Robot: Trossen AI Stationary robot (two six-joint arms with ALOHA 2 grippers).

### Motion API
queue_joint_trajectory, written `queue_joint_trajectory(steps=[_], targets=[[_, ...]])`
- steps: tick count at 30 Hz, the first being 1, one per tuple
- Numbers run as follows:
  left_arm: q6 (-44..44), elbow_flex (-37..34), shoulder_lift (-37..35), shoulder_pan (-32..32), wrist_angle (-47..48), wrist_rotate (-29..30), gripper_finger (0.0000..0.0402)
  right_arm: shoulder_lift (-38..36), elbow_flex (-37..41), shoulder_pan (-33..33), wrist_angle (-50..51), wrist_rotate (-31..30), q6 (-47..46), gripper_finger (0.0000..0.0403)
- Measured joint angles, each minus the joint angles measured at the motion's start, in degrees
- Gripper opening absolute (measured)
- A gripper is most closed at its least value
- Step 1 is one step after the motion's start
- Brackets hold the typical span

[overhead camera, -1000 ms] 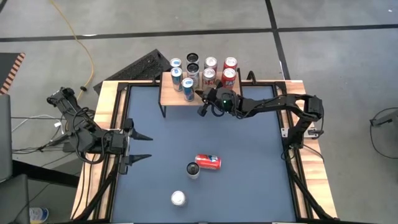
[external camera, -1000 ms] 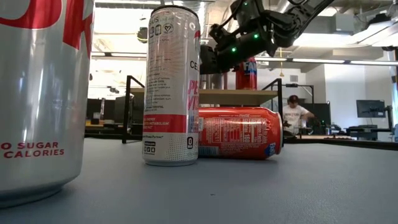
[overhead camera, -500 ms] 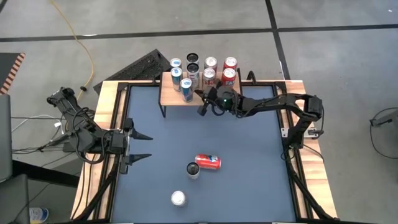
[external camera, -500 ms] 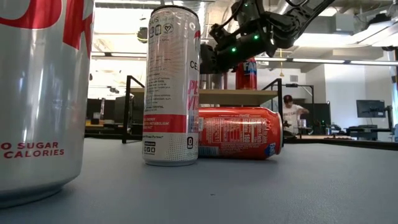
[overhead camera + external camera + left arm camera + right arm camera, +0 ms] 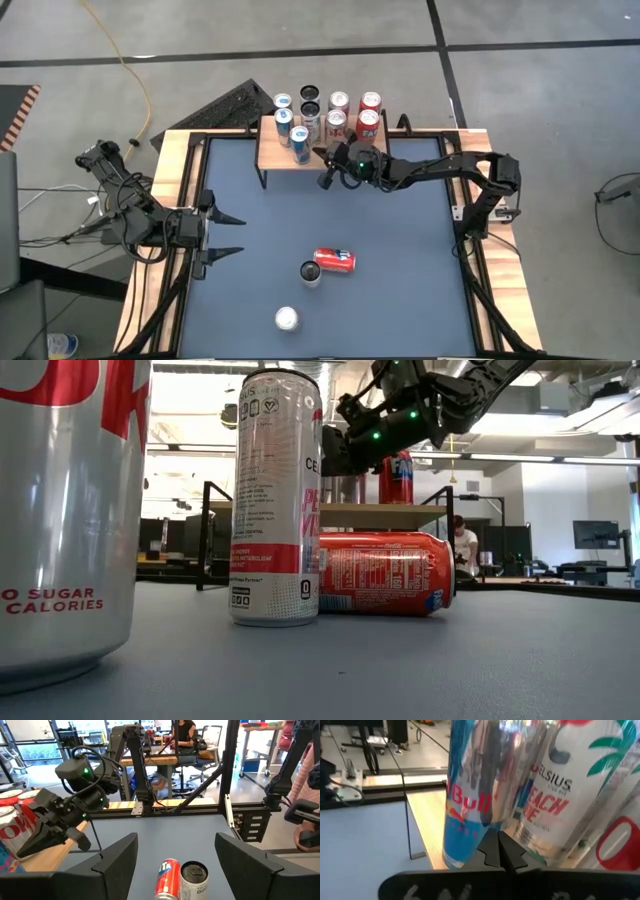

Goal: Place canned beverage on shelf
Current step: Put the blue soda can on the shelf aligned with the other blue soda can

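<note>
Right claw (image 5: 325,180) tips pressed together, holding nothing, hovering at the front edge of the shelf (image 5: 270,153), pointed at the blue-silver can (image 5: 470,795) just ahead of it; a white palm-print can (image 5: 560,790) stands just beside that one. More cans cluster upright on the shelf behind those. Well away from this claw, on the dark blue surface (image 5: 400,250), a red can (image 5: 335,260) lies on its side touching an upright tall can (image 5: 310,273); a silver can (image 5: 287,319) stands farther off. Left claw (image 5: 222,235) fingers apart, empty, waiting at the surface's left edge. Room: concrete floor, desks, a person seated beyond.
</note>
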State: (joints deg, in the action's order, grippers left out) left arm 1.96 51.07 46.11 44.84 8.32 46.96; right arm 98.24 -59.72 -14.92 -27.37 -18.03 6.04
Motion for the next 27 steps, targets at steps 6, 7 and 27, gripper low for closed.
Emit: queue_joint_trajectory(steps=[6, 7, 27], targets=[[0.0, 0.0, 0.0, 0.0, 0.0, 0.0, 0.0257, 0.0, 0.0, -1.1, -3.4, 2.9, -0.2, 0.0], [0.0, 0.0, 0.0, 0.0, 0.0, 0.0, 0.0257, 0.0, 0.0, -1.1, -3.6, 2.9, -0.3, 0.0], [-0.8, 0.0, 0.0, 0.0, -0.1, 1.8, 0.0257, 4.3, -1.5, -1.6, -8.5, 3.1, -0.2, 0.0]])
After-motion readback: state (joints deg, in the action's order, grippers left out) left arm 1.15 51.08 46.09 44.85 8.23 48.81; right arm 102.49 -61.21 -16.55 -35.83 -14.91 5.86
